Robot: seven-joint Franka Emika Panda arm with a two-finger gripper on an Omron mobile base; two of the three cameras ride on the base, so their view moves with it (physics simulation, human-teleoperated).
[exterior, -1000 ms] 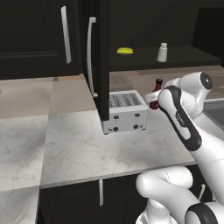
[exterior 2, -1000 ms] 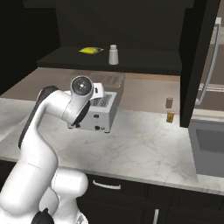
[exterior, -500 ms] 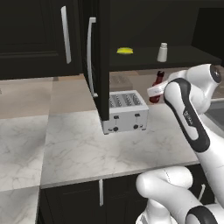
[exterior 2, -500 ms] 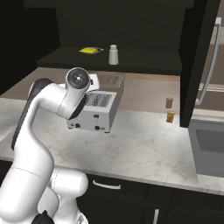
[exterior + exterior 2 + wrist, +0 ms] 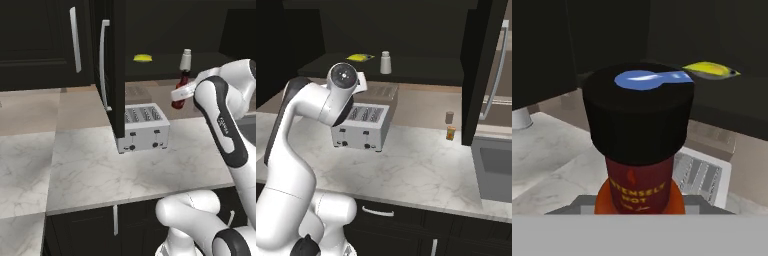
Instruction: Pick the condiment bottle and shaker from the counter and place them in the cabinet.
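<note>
Over the last second the arm has swung up and to the right, carrying the red condiment bottle (image 5: 179, 93) from just above the toaster (image 5: 143, 134) to the height of the open cabinet's shelf (image 5: 165, 68). The hand (image 5: 176, 95) is clenched on the bottle: in the hand view the dark cap and the red body with its pale label stand straight up out of the grip, so its long axis is upright and runs up the middle of the hand's own view.

What matters now is how the bottle lies against the shelf. From the left base view it hangs in front of the shelf's front edge, its base about level with or a little below that edge, though I can't be sure from this angle. The shaker (image 5: 185, 59) already stands on the shelf near its middle, just behind and above the bottle, and a small yellow thing (image 5: 143, 58) lies towards the left end. So the coming move looks like a small lift and a push inward, aimed at the bare stretch between those two, keeping clear of the shaker. The tiny orange-brown jar (image 5: 451, 133) sits on the desk (image 5: 100, 170) by its back right corner, well apart.
</note>
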